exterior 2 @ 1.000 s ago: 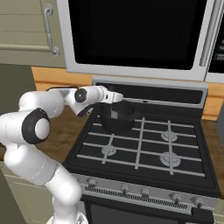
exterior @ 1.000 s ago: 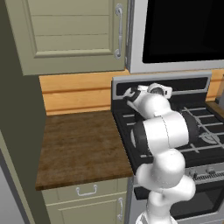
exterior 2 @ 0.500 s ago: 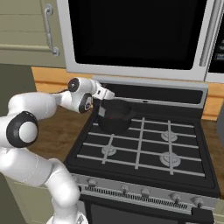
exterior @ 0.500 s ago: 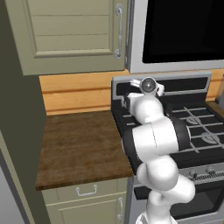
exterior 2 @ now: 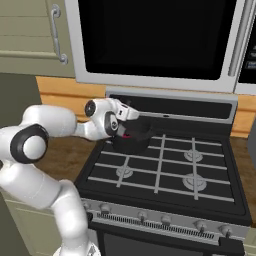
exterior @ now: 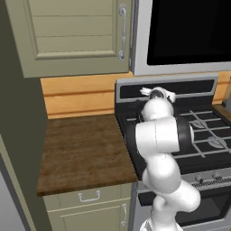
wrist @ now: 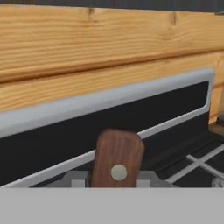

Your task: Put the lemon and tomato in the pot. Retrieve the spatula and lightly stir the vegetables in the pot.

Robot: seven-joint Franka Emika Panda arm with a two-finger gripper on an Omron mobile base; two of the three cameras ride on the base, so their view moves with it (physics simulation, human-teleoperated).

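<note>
The arm has swung left; its claw [exterior 2: 131,113], clenched on the spatula's wooden handle [wrist: 117,158], hovers directly above the pot [exterior 2: 131,141].

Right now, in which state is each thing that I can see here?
spatula, held by its wooden handle.
fingers, shut on the spatula.
pot, upright on the rear left burner.
tomato, inside the pot.
cabinet door, shut.
microwave door, shut.
drawer, shut.
</note>
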